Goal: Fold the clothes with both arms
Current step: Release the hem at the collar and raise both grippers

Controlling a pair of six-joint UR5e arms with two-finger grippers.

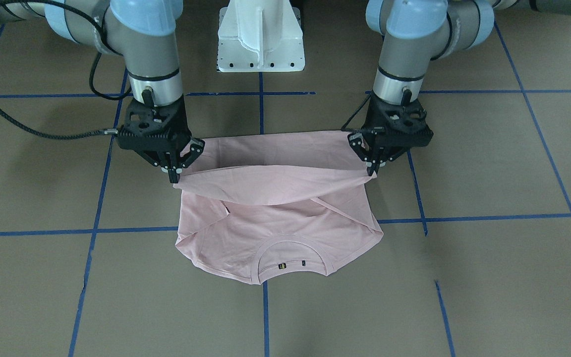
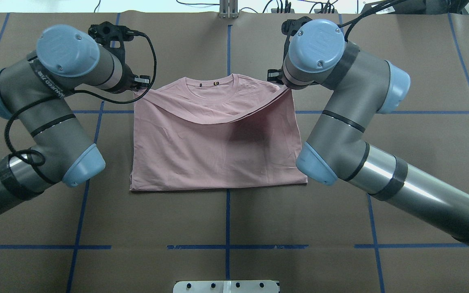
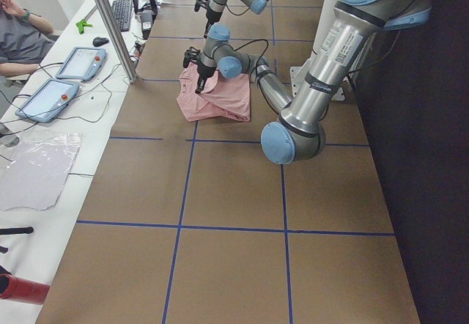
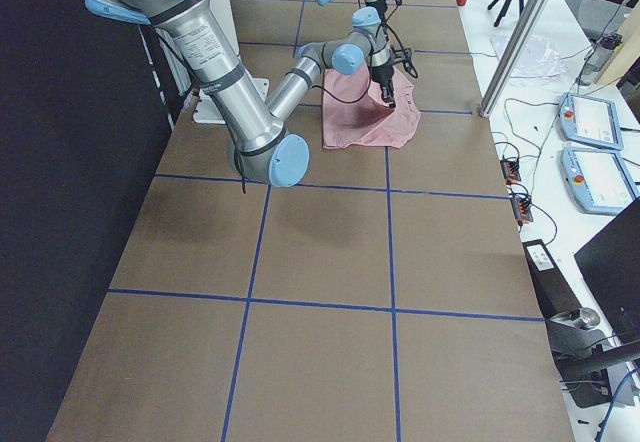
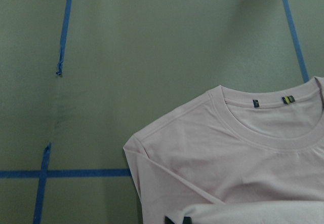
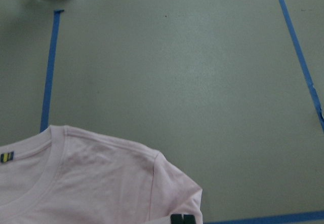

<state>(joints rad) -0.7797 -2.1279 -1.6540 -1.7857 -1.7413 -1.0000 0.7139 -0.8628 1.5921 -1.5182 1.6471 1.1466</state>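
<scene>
The pale pink T-shirt lies on the brown table with its ribbed collar at the far edge from the robot; its print is hidden. My left gripper and right gripper are each shut on a corner of the hem, which hangs lifted between them as a sagging fold over the shirt's middle. In the overhead view the left gripper and right gripper hold that fold near the shoulders of the shirt. The left wrist view shows the collar, the right wrist view a shoulder.
The white pedestal base stands behind the shirt on the robot's side. Blue tape lines cross the brown table. An operator's bench with tablets runs along the far side, and a person sits there.
</scene>
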